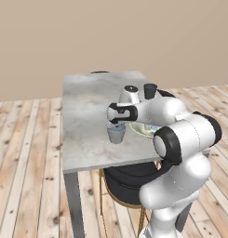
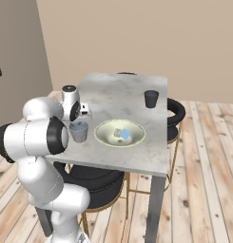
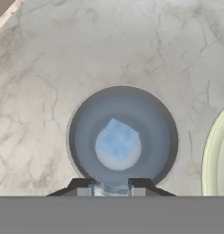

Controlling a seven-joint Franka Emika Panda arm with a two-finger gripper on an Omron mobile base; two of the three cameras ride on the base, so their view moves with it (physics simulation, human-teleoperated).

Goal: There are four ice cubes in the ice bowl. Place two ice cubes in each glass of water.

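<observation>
Gleaming blue cube (image 3: 117,139) – square-edged – inside round translucent glass (image 3: 122,137)

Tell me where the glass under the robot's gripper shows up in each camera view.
Left base view: the near glass stands at mid-picture, just below the gripper, left of the bowl.
Right base view: left of centre, glass beside the bowl.
Hand view: centre, seen from above, one ice cube inside.
Shared landmark: the bowl's rim.
</observation>
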